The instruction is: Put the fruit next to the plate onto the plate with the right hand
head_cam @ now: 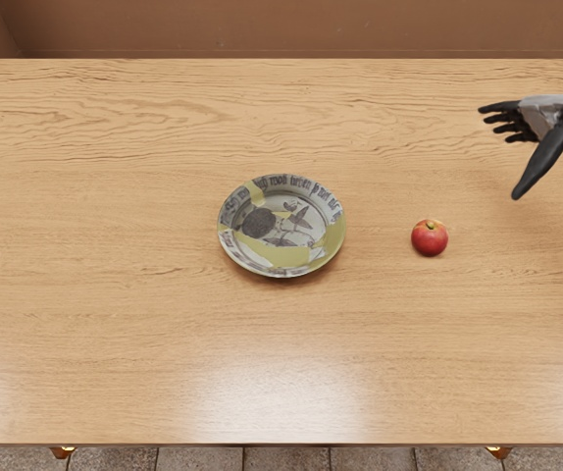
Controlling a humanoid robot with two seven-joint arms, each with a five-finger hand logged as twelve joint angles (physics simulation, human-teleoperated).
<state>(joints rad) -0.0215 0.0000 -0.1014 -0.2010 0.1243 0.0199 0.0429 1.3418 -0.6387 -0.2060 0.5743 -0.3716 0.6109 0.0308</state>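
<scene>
A small red apple (429,237) lies on the wooden table to the right of a patterned plate (238,249) with grey and yellow-green print. The plate holds nothing. My right hand (522,135) hovers at the right edge of the head view, up and to the right of the apple and well apart from it. Its dark fingers are spread and hold nothing, with the thumb pointing down and left. The left arm does not show.
The wooden table (115,324) fills the view, with its front edge near the bottom and a brown wall behind its far edge.
</scene>
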